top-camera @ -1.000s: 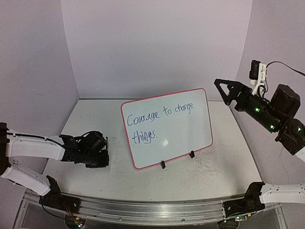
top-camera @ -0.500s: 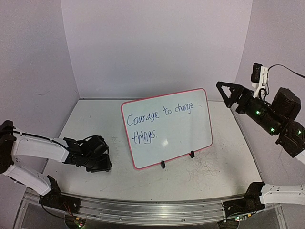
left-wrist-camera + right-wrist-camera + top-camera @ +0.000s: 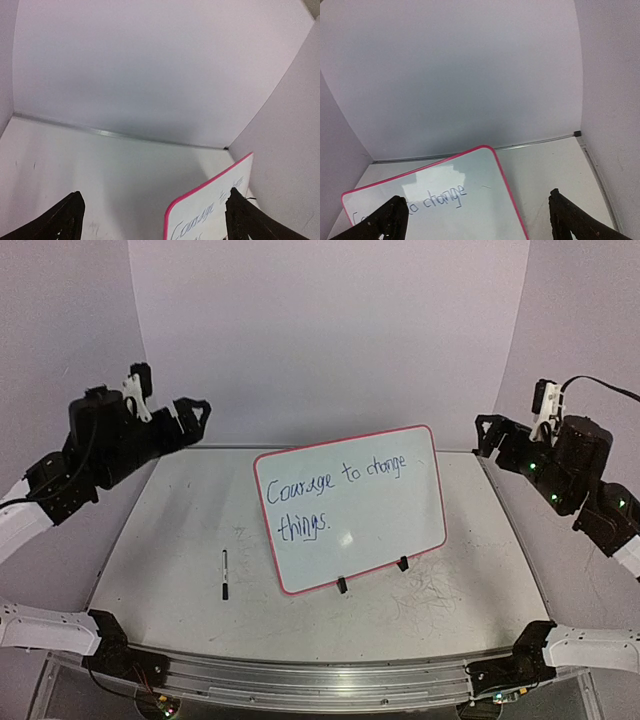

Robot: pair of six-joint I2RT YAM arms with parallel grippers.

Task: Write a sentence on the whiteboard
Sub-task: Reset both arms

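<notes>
Whiteboard (image 3: 400, 515): "Courage to change things."

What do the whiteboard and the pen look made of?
Whiteboard: glossy white coated panel, with light glare near its lower middle. Its pink rim is likely plastic. Pen: slim white body, probably plastic; too small to be sure.

Whiteboard (image 3: 470, 197) bottom outside both wrist views.

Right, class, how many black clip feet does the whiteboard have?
2. One foot sits left of centre on the whiteboard's bottom edge, the other foot towards its right corner.
</notes>
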